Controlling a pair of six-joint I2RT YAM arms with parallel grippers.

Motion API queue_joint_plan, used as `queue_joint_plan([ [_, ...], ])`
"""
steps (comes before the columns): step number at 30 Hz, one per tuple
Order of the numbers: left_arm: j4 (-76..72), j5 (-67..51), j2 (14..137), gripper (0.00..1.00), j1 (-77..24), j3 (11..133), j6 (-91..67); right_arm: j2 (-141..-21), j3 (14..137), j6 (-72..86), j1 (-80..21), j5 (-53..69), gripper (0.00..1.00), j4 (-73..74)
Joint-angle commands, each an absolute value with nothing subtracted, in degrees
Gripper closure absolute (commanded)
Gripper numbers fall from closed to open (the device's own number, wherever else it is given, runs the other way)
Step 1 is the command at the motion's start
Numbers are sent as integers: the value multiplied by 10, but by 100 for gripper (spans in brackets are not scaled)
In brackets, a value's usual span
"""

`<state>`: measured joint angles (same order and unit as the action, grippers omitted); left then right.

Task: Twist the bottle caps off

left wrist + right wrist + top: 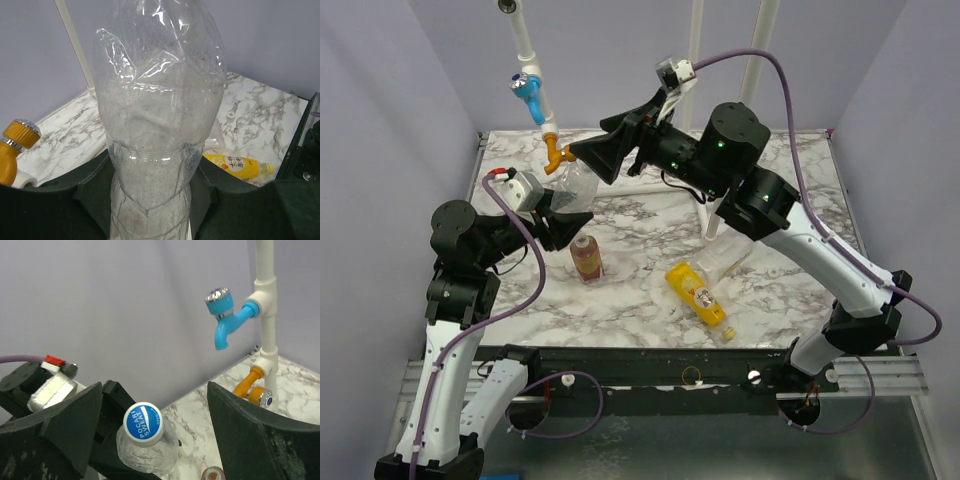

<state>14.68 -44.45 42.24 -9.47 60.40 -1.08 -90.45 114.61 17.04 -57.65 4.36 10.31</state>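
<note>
Clear bottle is clenched in left gripper; right gripper gapes open either side of its blue-and-white cap. Guessing next: pinch, twist.

- Top view: the light was soft and even, coming from above. The marble bench was bright with only faint, blurred shadows, and the bottom of the frame fell dim.
- Left wrist view: white glare streaked the crumpled clear bottle in the upper centre. It looked slightly soft at such close range, and the left tool along the bottom edge was near black.
- Right wrist view: the print on the cap was sharp, and the blue tap had a small highlight on its chrome. The right tool was dark in the lower corners.
</note>
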Motion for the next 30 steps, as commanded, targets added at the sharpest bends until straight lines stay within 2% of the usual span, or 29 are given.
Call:
queue_joint_plan([
  [1,139,-418,413,100,-93,596,16,-918,1142,198,-579,30,15,126],
  [8,139,-417,410,100,-93,589,21,-913,1118,216,-578,66,29,103],
  [14,138,-426,414,100,-93,589,16,-904,1097,220,-578,69,54,86],
  [16,137,-430,414,100,-93,589,14,-902,1096,216,-578,68,59,86],
  [24,143,-506,410,100,-93,594,-24,-861,1095,134,-577,113,66,57],
  [30,161,-595,425,100,-93,616,-70,-814,1065,73,-572,268,67,26],
])
